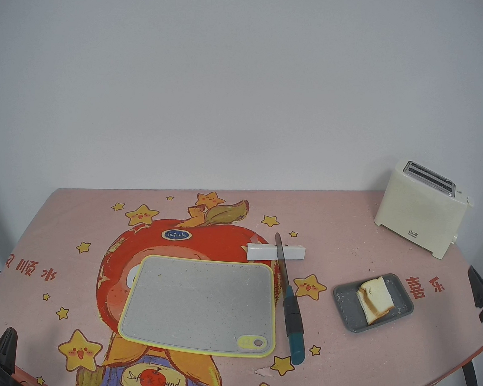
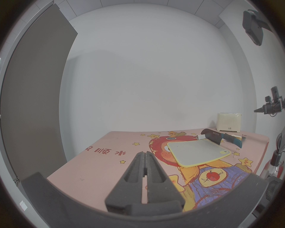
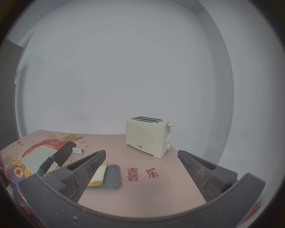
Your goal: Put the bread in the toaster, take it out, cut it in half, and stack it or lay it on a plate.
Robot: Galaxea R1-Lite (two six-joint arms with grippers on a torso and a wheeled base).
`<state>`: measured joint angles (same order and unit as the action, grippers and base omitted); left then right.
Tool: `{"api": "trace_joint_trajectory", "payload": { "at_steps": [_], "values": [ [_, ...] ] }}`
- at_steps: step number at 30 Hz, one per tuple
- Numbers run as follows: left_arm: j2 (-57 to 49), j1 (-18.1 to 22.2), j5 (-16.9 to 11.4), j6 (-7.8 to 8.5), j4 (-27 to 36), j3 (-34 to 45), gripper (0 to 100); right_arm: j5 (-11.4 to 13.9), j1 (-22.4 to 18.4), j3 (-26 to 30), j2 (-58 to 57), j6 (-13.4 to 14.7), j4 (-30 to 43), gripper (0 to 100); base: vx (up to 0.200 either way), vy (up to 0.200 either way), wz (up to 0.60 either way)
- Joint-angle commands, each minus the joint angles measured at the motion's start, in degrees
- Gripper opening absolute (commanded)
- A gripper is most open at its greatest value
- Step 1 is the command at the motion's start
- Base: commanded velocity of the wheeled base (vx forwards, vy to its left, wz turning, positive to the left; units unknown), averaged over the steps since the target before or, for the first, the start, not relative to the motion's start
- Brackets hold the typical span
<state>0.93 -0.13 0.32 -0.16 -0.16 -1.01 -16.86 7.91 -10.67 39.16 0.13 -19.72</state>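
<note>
A slice of bread lies on the grey plate at the table's right. The cream toaster stands at the far right corner, both slots empty. A knife with a teal handle lies right of the cutting board, its blade propped on a white block. My left gripper is shut and empty over the table's near left edge. My right gripper is open and empty off the right edge, facing the toaster, with the bread beside one finger.
The pink table carries an apple cartoon print and a few crumbs. A plain wall runs behind the table's far edge. Bare tabletop stretches left of the cutting board and between the plate and the toaster.
</note>
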Motion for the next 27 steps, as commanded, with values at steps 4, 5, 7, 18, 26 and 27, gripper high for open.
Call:
{"api": "trace_joint_trajectory", "payload": {
  "at_steps": [4, 5, 7, 18, 26, 27],
  "values": [
    [-0.93, -0.04, 0.03, -0.02, -0.02, 1.01, 0, 3.41, -5.8, 8.47, -34.67, 3.91, 21.66, 100, 0.0, 0.0, 0.0],
    [-0.93, -0.04, 0.03, -0.02, -0.02, 1.01, 0, 3.5, -6.07, 8.56, -34.67, 5.14, 21.39, 100, 0.0, 0.0, 0.0],
    [-0.93, 0.05, 0.03, -0.02, -0.02, 1.01, 0, 4.03, -6.68, 8.56, -35.2, 4.79, 21.48, 100, 0.0, 0.0, 0.0],
    [-0.93, -0.04, 0.03, -0.02, -0.02, 1.01, 0, 13.34, -7.91, 8.38, -39.07, -11.47, 21.66, 100, 0.0, 0.0, 0.0],
    [-0.93, -0.04, 0.03, -0.02, -0.02, 1.01, 0, 9.92, -7.82, 8.65, -39.07, 4.61, 21.75, 100, 0.0, 0.0, 0.0],
    [-0.93, -0.04, 0.03, -0.02, -0.02, 1.01, 0, 9.92, -7.82, 8.65, -39.07, 4.61, 21.75, 100, 0.0, 0.0, 0.0]
  ]
}}
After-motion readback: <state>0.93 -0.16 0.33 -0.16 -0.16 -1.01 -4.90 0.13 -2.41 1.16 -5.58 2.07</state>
